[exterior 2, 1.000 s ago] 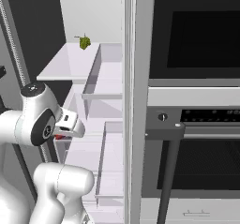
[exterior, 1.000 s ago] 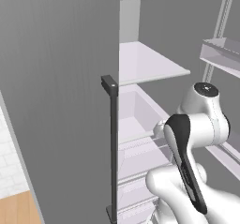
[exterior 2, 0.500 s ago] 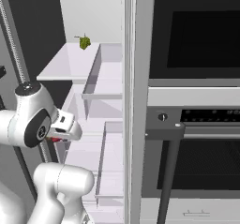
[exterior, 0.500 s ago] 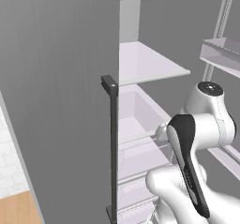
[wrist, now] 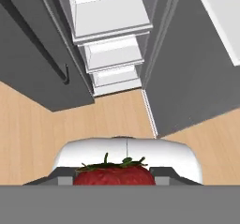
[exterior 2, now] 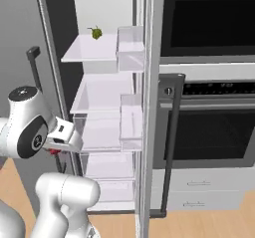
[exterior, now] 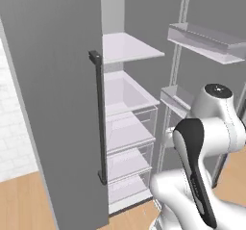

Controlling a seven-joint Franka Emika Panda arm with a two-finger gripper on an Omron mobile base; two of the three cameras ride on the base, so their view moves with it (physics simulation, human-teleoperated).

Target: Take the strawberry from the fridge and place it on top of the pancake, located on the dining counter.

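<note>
My gripper [wrist: 115, 177] is shut on the strawberry [wrist: 115, 170], a bright red fruit with green leaves between the two dark fingertips in the hand view. In the right base view the gripper [exterior 2: 56, 149] hangs outside the fridge [exterior 2: 102, 97], in front of its middle drawers, with a bit of the red strawberry [exterior 2: 53, 152] showing under the hand. The fridge stands open, with white shelves and drawers inside [exterior: 127, 99]. The pancake and the dining counter are out of view.
The fridge's shut left door carries a long dark handle [exterior: 99, 118]. Its open right door with clear bins [exterior: 204, 41] stands beside the arm. A small green item [exterior 2: 96, 32] lies on the top shelf. A built-in oven [exterior 2: 209, 82] is to the right. Wooden floor [wrist: 37, 124] lies below.
Both base views have shifted, so the base has moved and more of the oven shows. The hand has drawn a little further out of the fridge, still holding the strawberry.
</note>
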